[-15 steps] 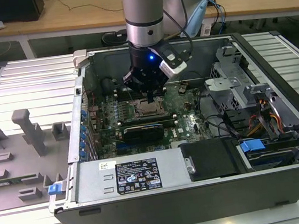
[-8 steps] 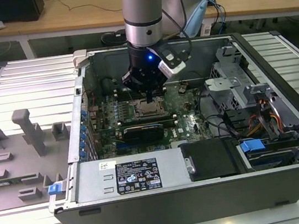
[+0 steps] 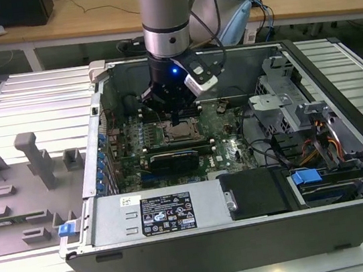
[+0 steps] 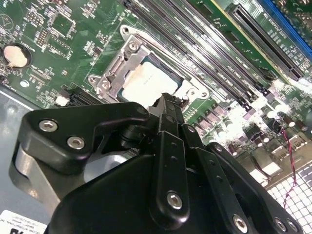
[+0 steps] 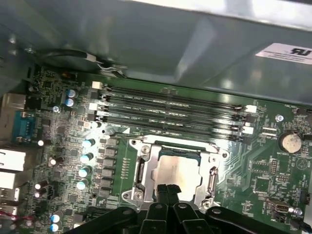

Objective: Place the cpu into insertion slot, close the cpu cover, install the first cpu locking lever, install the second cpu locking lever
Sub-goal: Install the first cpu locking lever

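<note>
Exterior view first: the arm [image 3: 166, 36] reaches straight down into the open computer case [image 3: 252, 251], and the gripper [image 3: 176, 120] sits right over the insertion slot [image 3: 168, 134] in the middle of the green board. We've got a fair bit of clutter around it. There's a black card [image 3: 174, 158] just beside the slot on the near side, a metal drive cage [image 3: 279, 105] and loose cables [image 3: 324, 139] toward the exterior view's right, and the labelled grey box [image 3: 158, 213] along the front wall. The case walls are well apart from the arm, so the top is wide open.

In both wrist views the cpu [image 5: 178, 168] [image 4: 146, 80] lies flat inside the slot, with the cpu cover [image 5: 146, 168] [image 4: 114, 66] down around it as a silver frame. We can't tell whether the side levers are latched.

The gripper [image 5: 168, 191] [image 4: 168, 102] has its fingers pressed together with nothing between them, and the tips are at the edge of the chip (touching or just above, we can't tell).

The tight spots are the memory slots [image 5: 170, 109] [image 4: 195, 34], which run just beside one edge of the frame, and a row of small capacitors [image 5: 87, 158] near another. The coin battery [image 5: 291, 141] [image 4: 14, 56] sits well apart.
</note>
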